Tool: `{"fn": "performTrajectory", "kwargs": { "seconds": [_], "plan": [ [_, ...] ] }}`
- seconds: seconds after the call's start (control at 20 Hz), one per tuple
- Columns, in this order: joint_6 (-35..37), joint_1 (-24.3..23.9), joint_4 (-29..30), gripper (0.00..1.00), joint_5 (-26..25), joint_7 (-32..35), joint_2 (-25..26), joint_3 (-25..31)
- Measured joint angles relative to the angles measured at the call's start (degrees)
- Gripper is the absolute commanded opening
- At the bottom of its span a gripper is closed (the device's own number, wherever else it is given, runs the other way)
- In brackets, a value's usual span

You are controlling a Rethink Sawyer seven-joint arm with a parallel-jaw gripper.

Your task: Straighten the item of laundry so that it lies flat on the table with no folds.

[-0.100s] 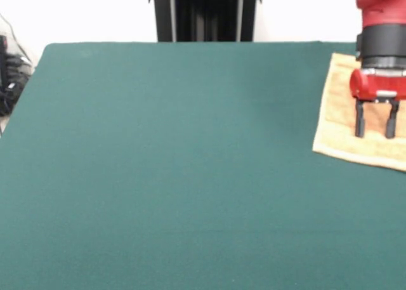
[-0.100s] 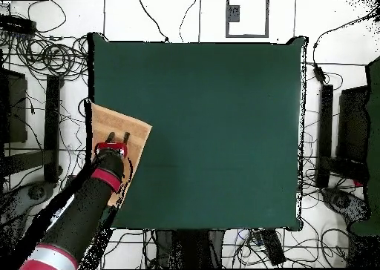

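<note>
Towel (image 1: 346,122): tan-orange, lying at one side edge of the green table (image 1: 177,169), in the half toward my base. Front view has it at the right margin, cut off by the frame; overhead view has it at the table's left edge (image 2: 119,126), set slightly askew to the table's sides. The part I can see looks flat. A woven border band runs along its near edge in the front view.

My gripper (image 1: 376,134) is over the towel, pointing down at a slant. My two dark fingers (image 1: 360,122) stand apart with an empty gap between them, holding nothing. Tips are low against the cloth; cannot tell whether they touch it.

My arm (image 2: 74,219) crosses over the towel's base-side corner in the overhead view and hides it.
</note>
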Motion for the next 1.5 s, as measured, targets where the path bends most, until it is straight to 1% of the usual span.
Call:
{"fn": "performTrajectory", "kwargs": {
  "seconds": [0.15,0.2,0.3,0.5,0.65,0.8,1.0,1.2,1.4,1.5],
  "plan": [
    [-1.0,-1.7,0.0,1.0,-0.4,0.0,-0.4,1.0],
    [-1.1,-3.3,0.0,1.0,-1.2,0.0,-1.1,2.4],
    [-1.1,-5.0,0.0,1.0,-2.5,0.0,-1.9,3.8],
    [-1.0,-11.1,0.0,1.0,-7.5,0.0,-4.5,8.3],
    [0.0,-16.4,0.5,1.0,-12.7,0.0,-6.8,12.4],
    [1.1,-19.0,1.0,1.0,-15.5,0.0,-8.0,14.7],
    [3.0,-23.0,2.0,1.0,-20.6,0.0,-10.2,18.9],
    [3.6,-25.5,2.9,1.0,-24.7,0.0,-11.6,22.0],
    [5.2,-28.4,3.5,1.0,-27.8,0.0,-12.9,25.6],
    [6.1,-29.4,3.8,1.0,-28.6,0.0,-13.3,26.8]
  ]
}}
